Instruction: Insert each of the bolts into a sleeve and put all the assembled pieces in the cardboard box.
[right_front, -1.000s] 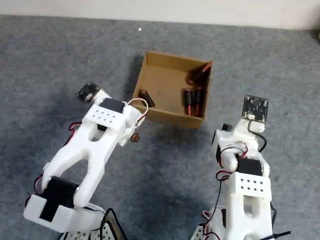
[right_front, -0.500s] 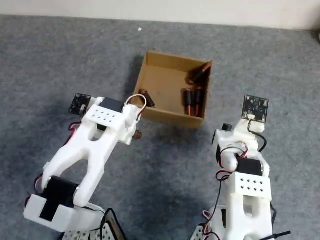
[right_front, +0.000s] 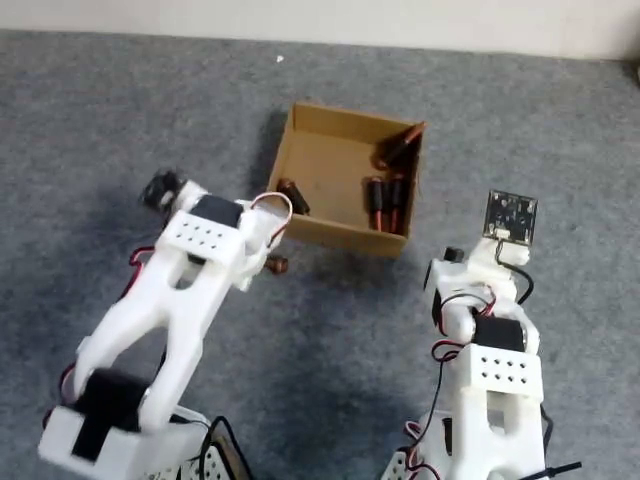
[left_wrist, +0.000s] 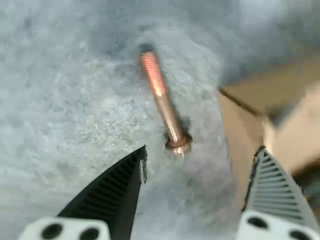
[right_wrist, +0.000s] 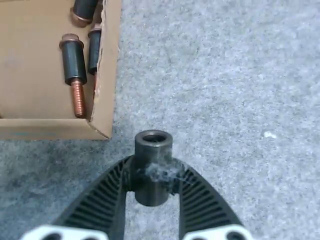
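A sleeve (right_wrist: 152, 150) is clamped in the right end effector (right_wrist: 154, 170); the left end effector (left_wrist: 202, 152) is spread apart above a bolt (left_wrist: 162, 102).

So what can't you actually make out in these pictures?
High view: the left arm covers most of the bolt; just one end pokes out.
Right wrist view: the cardboard box is cut off by the edge, so its pieces can't be counted there.
Right wrist view: the fingers cover the sleeve's sides around the middle.
Left wrist view: the box is blurred.
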